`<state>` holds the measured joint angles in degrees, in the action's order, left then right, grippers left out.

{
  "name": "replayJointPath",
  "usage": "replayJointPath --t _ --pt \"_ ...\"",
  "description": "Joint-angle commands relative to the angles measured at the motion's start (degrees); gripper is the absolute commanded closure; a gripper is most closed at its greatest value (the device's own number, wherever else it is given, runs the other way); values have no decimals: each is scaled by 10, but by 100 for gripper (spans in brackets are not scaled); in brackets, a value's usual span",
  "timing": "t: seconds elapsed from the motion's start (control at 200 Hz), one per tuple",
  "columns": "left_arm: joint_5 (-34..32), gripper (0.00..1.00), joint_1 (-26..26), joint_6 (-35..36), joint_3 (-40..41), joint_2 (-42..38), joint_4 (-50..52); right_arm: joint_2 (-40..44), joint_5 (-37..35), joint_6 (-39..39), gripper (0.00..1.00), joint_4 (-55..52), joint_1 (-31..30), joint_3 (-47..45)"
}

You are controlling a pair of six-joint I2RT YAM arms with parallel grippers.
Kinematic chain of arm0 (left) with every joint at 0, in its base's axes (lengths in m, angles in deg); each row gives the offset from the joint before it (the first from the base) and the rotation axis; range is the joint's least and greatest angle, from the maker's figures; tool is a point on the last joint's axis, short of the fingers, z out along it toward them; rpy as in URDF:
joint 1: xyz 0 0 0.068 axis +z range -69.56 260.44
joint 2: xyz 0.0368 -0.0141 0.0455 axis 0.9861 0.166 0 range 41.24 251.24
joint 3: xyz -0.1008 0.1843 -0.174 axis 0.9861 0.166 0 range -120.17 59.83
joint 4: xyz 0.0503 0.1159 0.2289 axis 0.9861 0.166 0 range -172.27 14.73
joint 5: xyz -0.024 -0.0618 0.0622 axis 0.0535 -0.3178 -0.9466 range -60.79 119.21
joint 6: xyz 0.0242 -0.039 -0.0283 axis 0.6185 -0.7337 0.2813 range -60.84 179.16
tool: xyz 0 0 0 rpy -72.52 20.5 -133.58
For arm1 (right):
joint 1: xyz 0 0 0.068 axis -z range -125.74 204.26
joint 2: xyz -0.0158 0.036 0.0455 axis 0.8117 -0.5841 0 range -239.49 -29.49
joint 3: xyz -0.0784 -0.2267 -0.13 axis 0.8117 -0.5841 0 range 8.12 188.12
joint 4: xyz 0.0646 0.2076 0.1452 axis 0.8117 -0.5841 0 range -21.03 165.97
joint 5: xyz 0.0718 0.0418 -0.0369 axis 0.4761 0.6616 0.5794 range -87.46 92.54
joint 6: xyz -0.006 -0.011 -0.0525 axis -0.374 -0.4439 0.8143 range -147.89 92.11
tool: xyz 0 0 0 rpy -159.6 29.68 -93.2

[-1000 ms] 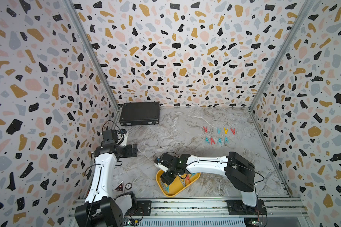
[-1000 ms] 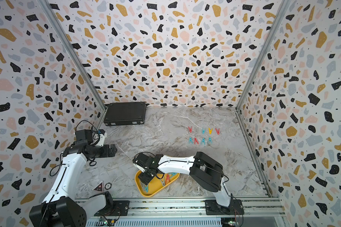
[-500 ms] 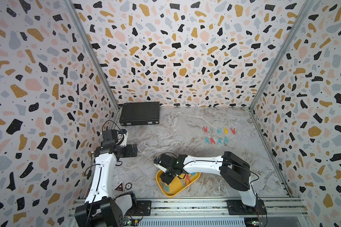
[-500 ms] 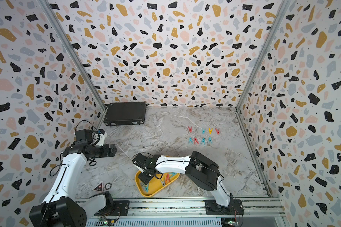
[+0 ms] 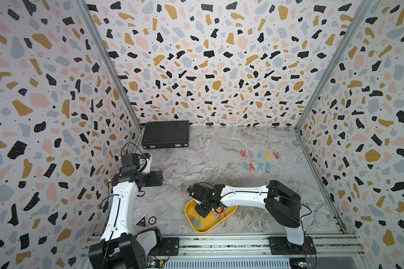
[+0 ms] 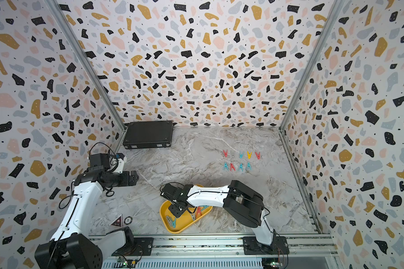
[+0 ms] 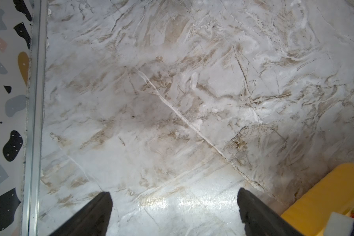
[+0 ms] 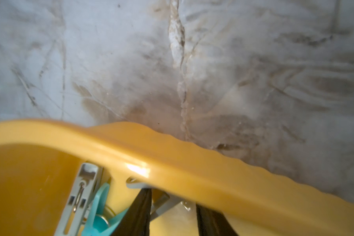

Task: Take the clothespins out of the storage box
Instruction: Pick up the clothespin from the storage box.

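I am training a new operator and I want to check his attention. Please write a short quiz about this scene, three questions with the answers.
1. True or false: the left gripper holds a clothespin.
2. How many clothespins lie in rows on the table? A) five B) nine C) twelve
3. Fill in: the right gripper reaches into the yellow ____.
Key: 1 false, its jaws stand open over bare table. 2 B. 3 storage box.

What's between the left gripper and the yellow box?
Nothing. Only bare marble table lies between the open left gripper and the yellow storage box; the left wrist view shows it.
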<state>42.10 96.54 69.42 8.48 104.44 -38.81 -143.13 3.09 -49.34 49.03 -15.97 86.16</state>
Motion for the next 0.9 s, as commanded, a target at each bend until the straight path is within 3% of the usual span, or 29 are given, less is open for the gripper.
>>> replayJointPath --t 0.0,0.19,0.636,0.896 --pt "2 0 4 -1 -3 -11 -7 24 -19 -4 60 -33 0 -7" --pt "1 0 4 -1 -2 -12 -8 24 -22 -7 69 -36 3 -14" --pt "0 0 4 -1 -2 -12 -7 31 -32 -4 74 -41 9 -23" --pt "1 0 4 0 -2 -13 -7 42 -31 -8 88 -40 11 -29"
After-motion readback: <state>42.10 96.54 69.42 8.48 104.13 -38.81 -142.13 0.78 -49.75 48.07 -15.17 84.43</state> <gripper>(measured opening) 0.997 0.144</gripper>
